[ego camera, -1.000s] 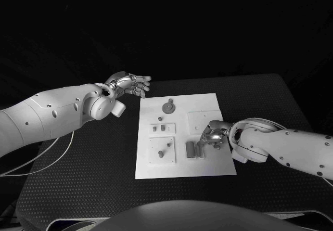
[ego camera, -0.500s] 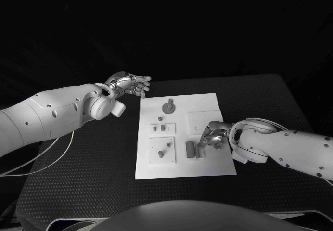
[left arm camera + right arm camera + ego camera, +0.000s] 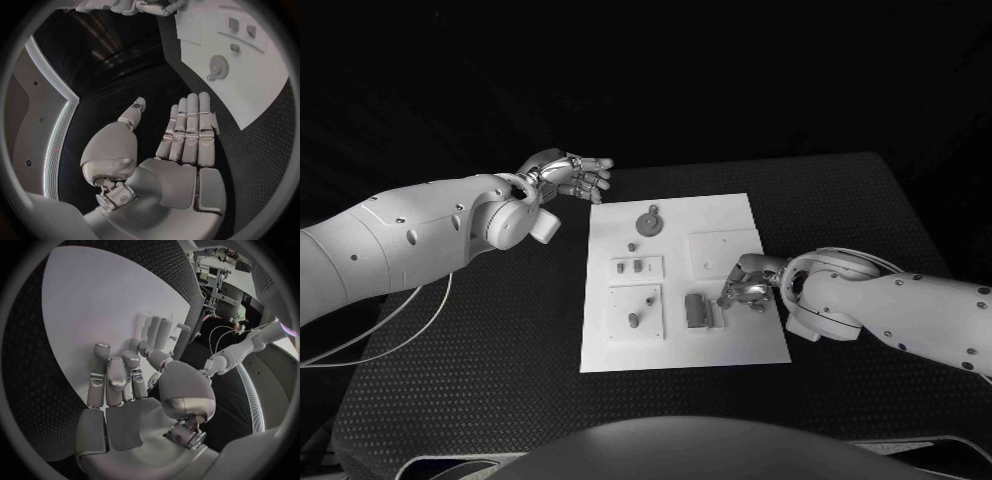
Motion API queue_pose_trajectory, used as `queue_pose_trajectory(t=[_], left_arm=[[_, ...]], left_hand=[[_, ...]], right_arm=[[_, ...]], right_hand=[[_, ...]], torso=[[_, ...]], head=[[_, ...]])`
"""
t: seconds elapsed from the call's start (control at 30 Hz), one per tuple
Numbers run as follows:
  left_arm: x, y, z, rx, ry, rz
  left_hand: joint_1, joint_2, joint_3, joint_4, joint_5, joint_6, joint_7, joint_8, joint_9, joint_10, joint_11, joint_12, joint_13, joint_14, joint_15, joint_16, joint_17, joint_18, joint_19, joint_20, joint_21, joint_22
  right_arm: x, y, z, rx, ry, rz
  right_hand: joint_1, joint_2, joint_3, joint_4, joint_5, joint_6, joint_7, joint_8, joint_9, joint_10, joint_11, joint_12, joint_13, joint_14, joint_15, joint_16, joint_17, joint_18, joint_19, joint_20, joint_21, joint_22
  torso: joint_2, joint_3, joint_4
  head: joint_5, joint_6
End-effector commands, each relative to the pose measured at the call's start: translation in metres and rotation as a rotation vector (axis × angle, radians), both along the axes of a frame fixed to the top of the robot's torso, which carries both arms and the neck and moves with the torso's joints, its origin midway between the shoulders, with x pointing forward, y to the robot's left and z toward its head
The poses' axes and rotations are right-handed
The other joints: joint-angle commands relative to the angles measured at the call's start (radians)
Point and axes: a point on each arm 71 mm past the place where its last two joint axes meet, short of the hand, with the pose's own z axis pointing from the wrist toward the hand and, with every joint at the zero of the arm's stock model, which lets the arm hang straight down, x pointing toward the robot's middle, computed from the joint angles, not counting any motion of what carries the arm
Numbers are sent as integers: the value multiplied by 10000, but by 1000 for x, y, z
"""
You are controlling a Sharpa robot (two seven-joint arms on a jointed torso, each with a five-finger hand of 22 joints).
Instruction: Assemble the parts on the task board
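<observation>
The white task board [image 3: 672, 345] lies mid-table. On it are a round grey part [image 3: 651, 220], a small peg [image 3: 633, 246], two small pieces [image 3: 639, 267], an upright peg [image 3: 635, 320] and two long grey blocks [image 3: 697, 310]. My right hand [image 3: 746, 285] hovers over the board's right side, its fingers stretched flat and its thumb tip against the long grey blocks [image 3: 156, 330]; nothing shows inside its grasp. My left hand [image 3: 570, 175] hovers off the board's far left corner, fingers straight and apart, holding nothing. The left wrist view shows that flat left hand [image 3: 184, 135] beside the board [image 3: 262, 95].
A raised square plate [image 3: 727, 250] sits on the board just beyond my right hand. Black textured table [image 3: 473, 380] surrounds the board on all sides. My left forearm [image 3: 401, 245] stretches over the table's left part.
My right hand has slid slightly to the right and toward me beside the long grey blocks. The left arm has not moved.
</observation>
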Motion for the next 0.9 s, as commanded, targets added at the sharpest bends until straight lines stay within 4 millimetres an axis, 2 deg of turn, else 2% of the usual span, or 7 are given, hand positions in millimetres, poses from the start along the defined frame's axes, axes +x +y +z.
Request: queue_pose_trajectory(t=[0.03, 0.1, 0.23, 0.43, 0.53, 0.7, 0.9], left_arm=[[0, -2, 1, -126, -14, -128], [0, -2, 1, -126, -20, -123], [0, -1, 1, -118, -15, -106], [0, -1, 1, -120, 0, -120], [0, 0, 1, -113, 4, -108], [0, -1, 1, -119, 16, -131], [0, -1, 1, -121, 47, -164]], left_hand=[[-40, 74, 10, -48, -55, -61, -25, -32, -12, -55, 8, -32, -11, -33, 7, -41, 12, 105, -85, 19, -9, -9], [-40, 76, 11, -50, -55, -61, -25, -32, -12, -56, 8, -32, -11, -33, 7, -42, 12, 105, -85, 19, -9, -9], [-40, 78, 13, -52, -55, -62, -25, -32, -12, -56, 8, -32, -11, -33, 7, -43, 14, 105, -85, 19, -9, -10], [-43, 78, 13, -55, -55, -62, -24, -32, -12, -56, 9, -32, -11, -32, 7, -44, 16, 105, -86, 20, -9, -10], [-44, 78, 13, -55, -55, -61, -24, -31, -11, -56, 9, -32, -11, -32, 7, -45, 17, 105, -86, 20, -9, -10], [-47, 79, 14, -57, -55, -61, -24, -31, -11, -55, 9, -31, -10, -32, 8, -46, 18, 105, -85, 20, -9, -10], [-52, 78, 13, -57, -55, -61, -24, -30, -11, -55, 9, -31, -10, -31, 8, -47, 20, 104, -85, 20, -9, -11]], right_arm=[[0, 3, 4, 685, -736, 265], [1, 2, 10, 939, -1403, 376], [0, -3, 12, 976, -1701, 271], [-4, -11, 13, 518, -1745, 310], [-5, -10, 13, -180, -1804, 515], [-4, -13, 9, -1651, -1781, 801], [-3, -6, 7, -2102, -1755, 788]], right_hand=[[-118, -407, -93, 9, -21, -85, 45, -26, -18, 23, -1, 18, -14, -34, -24, 2, -58, 57, -11, 21, 34, 182], [-199, -947, -157, 77, -16, -280, 117, -134, -70, 16, 65, 8, -26, -34, -20, -20, -89, 57, 25, 18, 15, 163], [-255, -1714, -105, 374, -7, -482, 194, -245, -133, -21, 144, 8, -27, -37, 24, -50, -132, 57, 104, -1, -27, 135], [-182, -2450, 49, 962, -21, -460, 190, -211, -128, -24, 137, 43, -23, 18, 23, -42, -100, 57, 190, -40, -72, 145], [-597, -2998, -92, 1364, -34, -453, 188, -189, -114, -108, 136, 18, -26, -103, 24, -110, -241, 57, 145, -5, -125, 144], [-1529, -3182, -668, 1866, -64, -204, 101, 4, 16, -176, 55, 24, -15, -178, -18, -118, -249, 57, 55, 7, -178, 154], [-2253, -3303, -565, 2814, -46, 323, -173, 347, 238, 343, -218, 495, 227, 126, -192, 50, 95, 57, 181, -166, -138, 180]], torso=[[-1, -3, 7], [-3, 1, 9], [-3, -5, 6], [-1, -9, -3], [-2, -5, -6], [-1, -7, -7], [2, -7, -3]], head=[[-7, 2], [2, 2], [7, 2], [24, 2], [26, 2], [12, 2], [-1, 2]])
